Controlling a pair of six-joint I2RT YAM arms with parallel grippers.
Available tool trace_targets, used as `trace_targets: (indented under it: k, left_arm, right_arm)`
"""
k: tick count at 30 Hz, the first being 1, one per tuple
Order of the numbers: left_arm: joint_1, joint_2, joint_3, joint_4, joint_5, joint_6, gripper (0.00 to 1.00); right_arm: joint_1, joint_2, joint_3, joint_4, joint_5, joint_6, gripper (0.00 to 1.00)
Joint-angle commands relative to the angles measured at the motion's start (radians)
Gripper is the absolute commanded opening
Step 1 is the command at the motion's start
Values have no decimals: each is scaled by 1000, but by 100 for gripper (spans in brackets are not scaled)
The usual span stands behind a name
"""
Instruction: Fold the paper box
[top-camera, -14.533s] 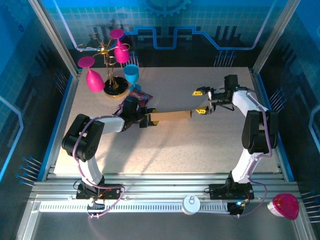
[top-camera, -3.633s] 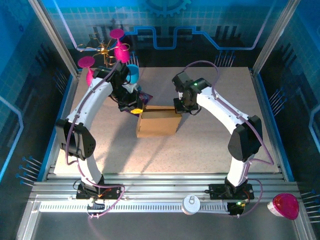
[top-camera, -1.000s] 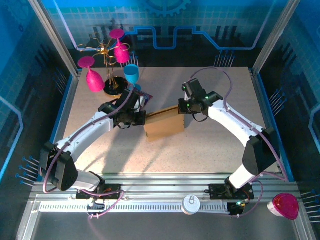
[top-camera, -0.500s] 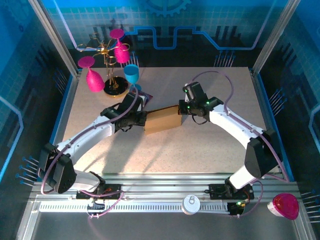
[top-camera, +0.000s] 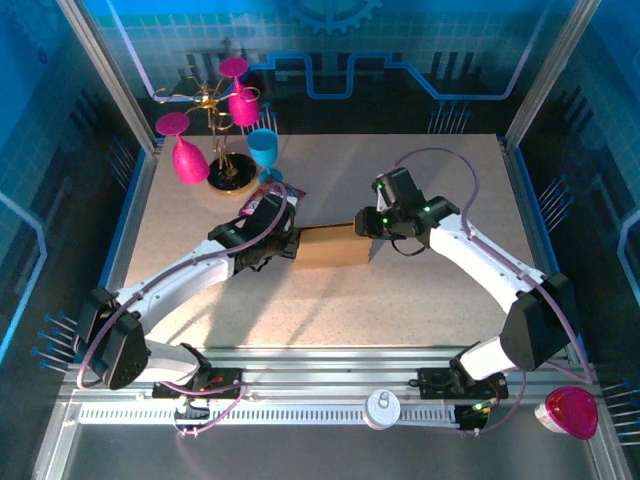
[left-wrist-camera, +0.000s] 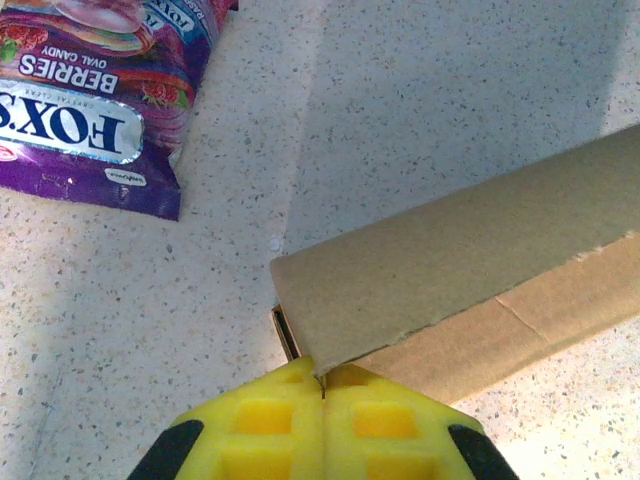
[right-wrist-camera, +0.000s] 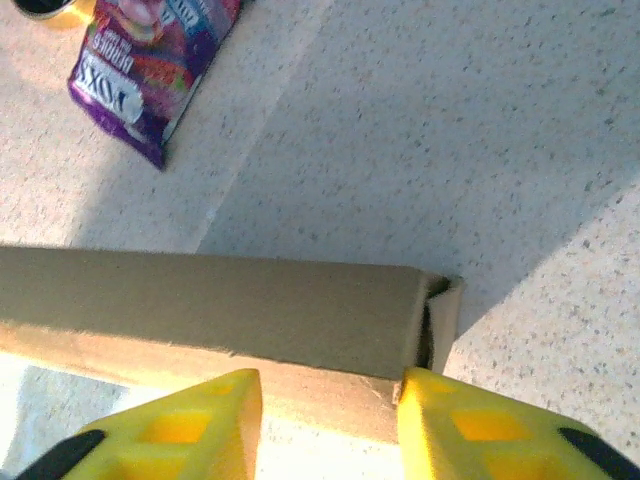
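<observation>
Brown paper box (top-camera: 330, 247); purple packet (left-wrist-camera: 90, 100); table (top-camera: 400, 300) speckled, probably beige.

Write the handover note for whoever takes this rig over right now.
Left gripper: jaws shut, tips against the left end of the paper box. Whether they pinch cardboard is unclear.
Right gripper: jaws open at the box's right end, gripping nothing.
Box: its upper edge is well above the middle of the table, between the two grippers. The Fox's berries candy packet lies apart from it.
Done: panels are folded over into a low box shape.
Left: both ends show gaps, so the end flaps probably need tucking in.
</observation>
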Motion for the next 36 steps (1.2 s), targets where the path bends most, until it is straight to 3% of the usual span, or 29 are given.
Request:
trace_targets:
  k: [1, 7, 15, 17, 20, 27, 31, 36]
  left_arm:
    - [-35, 33, -12, 22, 65, 27, 0]
    - [-44, 37, -4, 14, 54, 22, 0]
    - [-63, 38, 0, 4, 29, 13, 0]
    - [-69, 41, 6, -1, 18, 9, 0]
    - [-77, 43, 13, -9, -2, 4, 0]
    - [-98, 57, 10, -18, -45, -16, 0]
    - [-113, 60, 5, -17, -66, -27, 0]
    - [-131, 61, -1, -24, -99, -47, 0]
  right_arm:
    - [-5, -59, 2, -21, -142, 83, 44]
    - [-63, -142, -74, 94, -244, 365, 55]
    - [-96, -244, -288, 383, -265, 943, 70]
    - [-102, -255, -300, 349, -272, 1015, 70]
    - [-118, -278, -286, 220, -272, 1037, 69]
    - [-186, -294, -220, -109, -222, 840, 63]
    - [-206, -337, -273, -47, -259, 869, 68]
    - [-200, -358, -371, 162, -349, 1031, 75]
